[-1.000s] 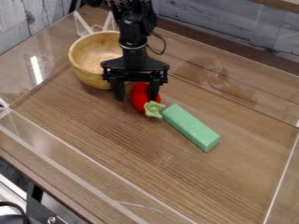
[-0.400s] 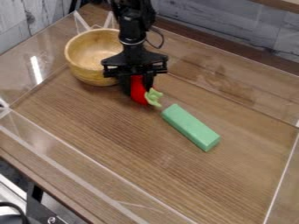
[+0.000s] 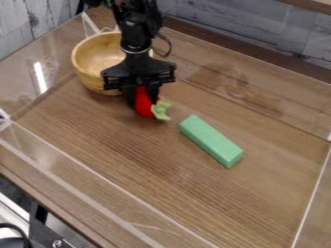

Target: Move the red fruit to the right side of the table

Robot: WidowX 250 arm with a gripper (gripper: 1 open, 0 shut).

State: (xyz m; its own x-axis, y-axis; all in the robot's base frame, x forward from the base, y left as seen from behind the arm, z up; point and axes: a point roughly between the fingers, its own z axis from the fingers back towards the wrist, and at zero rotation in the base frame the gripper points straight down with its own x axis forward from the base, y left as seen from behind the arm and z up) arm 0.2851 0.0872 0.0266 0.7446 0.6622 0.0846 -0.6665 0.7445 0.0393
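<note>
Pincer (image 3: 142, 94) points straight down over the tabletop (image 3: 116, 165), black fingers (image 3: 132, 95) clamped on the red fruit (image 3: 145, 102) from both sides. Fruit sits low btwn the fingers, at or just above the wood; can't tell if it touches. Its green leafy stem (image 3: 161, 110) sticks out to the lower right, past the finger tips. Fruit is in the left-center part of the tabletop, just right of the wooden bowl (image 3: 93, 60), w/ the arm (image 3: 134, 29) rising above it and crossing in front of the bowl's right rim. Green block (image 3: 211, 139) lies flat on the wood to the lower right of the fruit, angled diagonally, near but apart from the stem. Clear low walls (image 3: 33, 73) edge the tabletop on all sides.
</note>
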